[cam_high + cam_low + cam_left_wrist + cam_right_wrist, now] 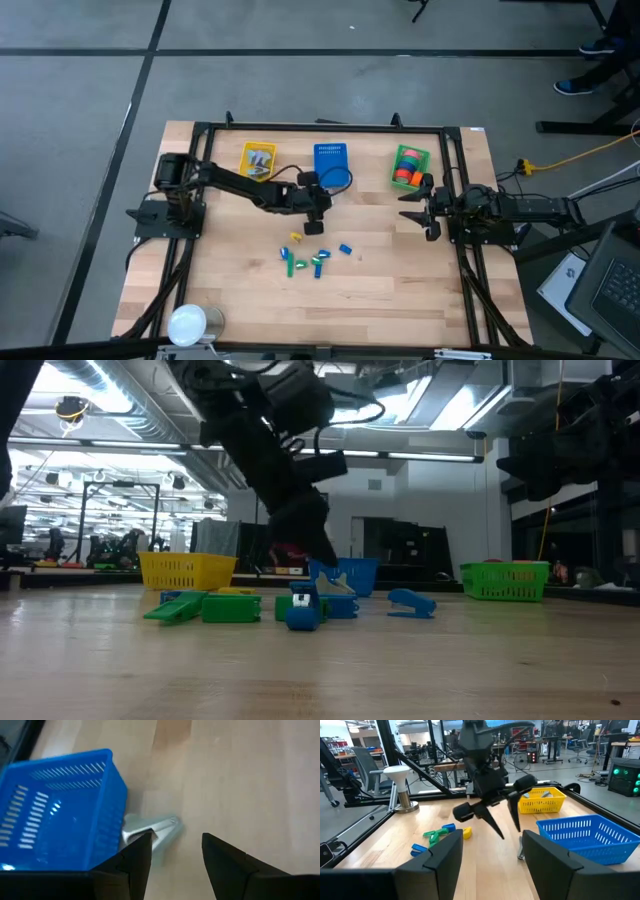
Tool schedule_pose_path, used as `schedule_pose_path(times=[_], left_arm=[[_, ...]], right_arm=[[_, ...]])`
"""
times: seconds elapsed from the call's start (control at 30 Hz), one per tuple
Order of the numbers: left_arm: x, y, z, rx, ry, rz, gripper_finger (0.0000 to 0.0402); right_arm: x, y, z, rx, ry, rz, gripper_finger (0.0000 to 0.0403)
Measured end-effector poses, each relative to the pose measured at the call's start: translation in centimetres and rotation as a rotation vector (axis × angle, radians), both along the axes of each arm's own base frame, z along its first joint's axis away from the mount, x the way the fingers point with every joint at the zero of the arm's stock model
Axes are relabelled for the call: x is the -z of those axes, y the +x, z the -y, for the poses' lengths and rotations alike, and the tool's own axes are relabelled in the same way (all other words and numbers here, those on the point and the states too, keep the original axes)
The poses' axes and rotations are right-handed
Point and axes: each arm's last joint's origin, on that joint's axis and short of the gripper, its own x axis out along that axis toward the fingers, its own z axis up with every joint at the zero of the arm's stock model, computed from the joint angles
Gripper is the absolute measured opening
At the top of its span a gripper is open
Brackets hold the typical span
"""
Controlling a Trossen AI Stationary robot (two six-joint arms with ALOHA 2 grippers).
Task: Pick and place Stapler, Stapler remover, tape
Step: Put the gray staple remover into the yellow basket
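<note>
Your left gripper (319, 226) is hovering, fingers apart and empty, over a silver stapler (150, 828) beside the blue basket (331, 163); your right gripper (420, 212) is waiting, fingers apart.

wooden table (400, 290) with three baskets (331, 163)

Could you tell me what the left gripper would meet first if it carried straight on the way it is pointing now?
Probably the silver metal piece lying on the table beside the blue basket. The open left gripper points down at the wood there, with that piece just ahead of one finger; otherwise bare tabletop. Depth is hard to judge.
</note>
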Motion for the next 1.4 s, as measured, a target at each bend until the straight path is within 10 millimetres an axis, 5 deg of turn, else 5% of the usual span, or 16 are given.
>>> schedule_pose_path(times=[0.57,0.93,1.4], left_arm=[[0.6,-0.6,-2.8,0.149,0.051,-0.128,0.0166],[1.0,-0.5,-3.2,0.212,-0.007,-0.128,0.0104],[1.9,-0.4,-3.2,0.205,0.004,-0.159,0.0077]], right_arm=[[0.0,0.0,0.0,-0.003,0.000,0.000,0.0210],[0.0,0.0,0.0,-0.003,0.000,-0.001,0.0210],[0.0,0.0,0.0,-0.003,0.000,-0.001,0.0210]])
